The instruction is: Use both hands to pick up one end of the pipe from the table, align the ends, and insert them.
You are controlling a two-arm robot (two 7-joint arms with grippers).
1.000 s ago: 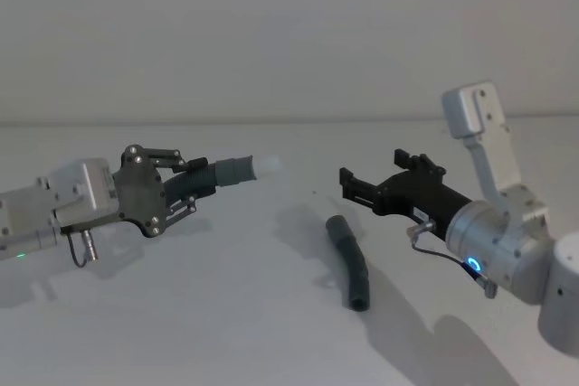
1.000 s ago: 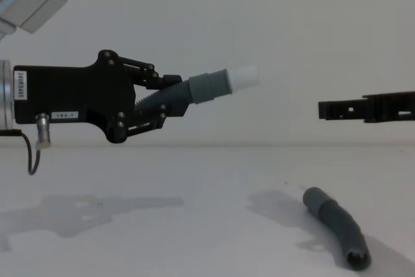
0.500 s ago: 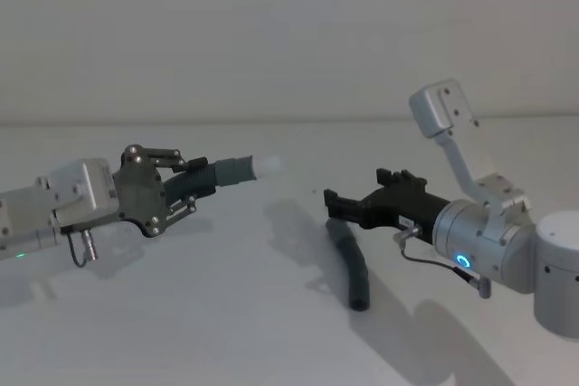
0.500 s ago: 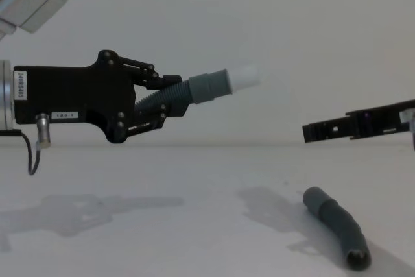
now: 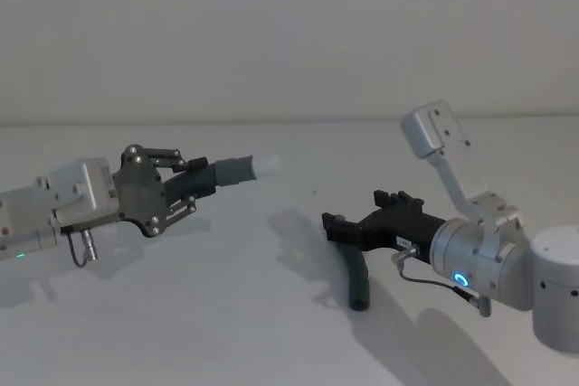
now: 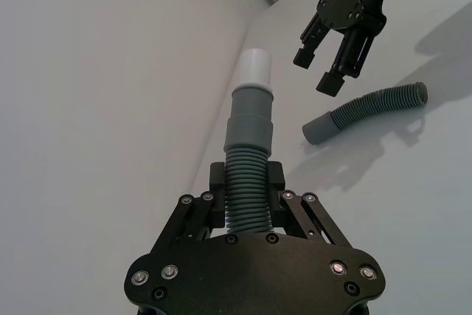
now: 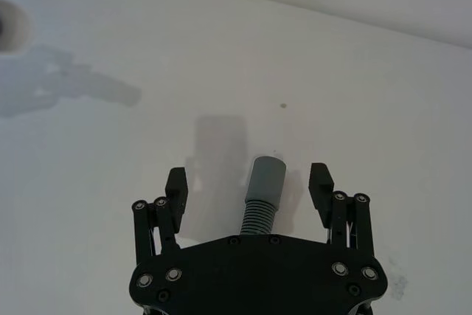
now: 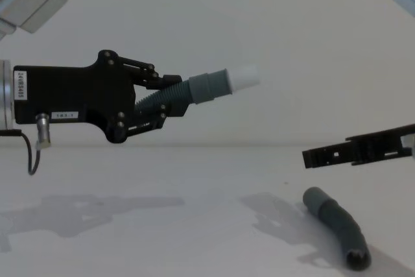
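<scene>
From my feeds I see a plain, matte, pale-grey wall [image 5: 289, 33] standing behind the flat white bench [image 5: 226, 314], meeting its far edge in a straight line, and a tiny dark speck [image 7: 283, 105] lying on that bench's surface.

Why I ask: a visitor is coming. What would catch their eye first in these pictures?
The left gripper, raised at the left, is shut on a ribbed grey hose piece whose white tip points toward the middle. At the right, the open right gripper hovers above the second hose piece, which lies on the white table.
</scene>
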